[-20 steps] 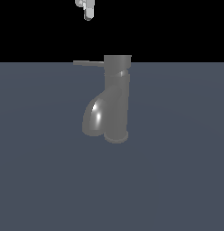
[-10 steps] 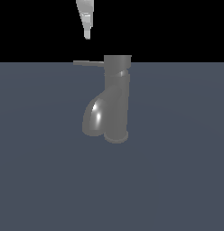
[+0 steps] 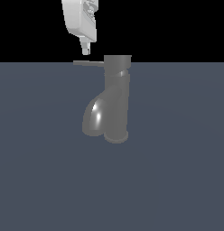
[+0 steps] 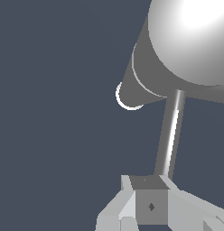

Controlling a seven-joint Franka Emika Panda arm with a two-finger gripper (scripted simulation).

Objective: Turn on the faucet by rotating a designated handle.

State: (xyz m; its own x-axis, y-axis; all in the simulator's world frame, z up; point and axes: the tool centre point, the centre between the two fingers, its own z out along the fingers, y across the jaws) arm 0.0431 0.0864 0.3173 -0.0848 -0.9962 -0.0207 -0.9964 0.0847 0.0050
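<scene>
The dark grey faucet [image 3: 117,97] stands upright on a grey surface, its fat spout [image 3: 93,118] curving down toward the exterior view's left. The thin handle [image 3: 88,63] sticks out horizontally from the top cap toward the exterior view's left. My white gripper [image 3: 85,50] hangs just above the handle's outer half, apart from it, its fingers together and holding nothing. In the wrist view the gripper [image 4: 147,191] sits over the free end of the handle [image 4: 170,135], with the faucet's round cap [image 4: 190,40] beyond it.
The flat grey floor [image 3: 177,180] spreads all around the faucet's round base flange [image 3: 116,136]. Nothing else stands on it.
My gripper has come down from the top of the exterior view to just above the handle. The faucet and its handle have not moved.
</scene>
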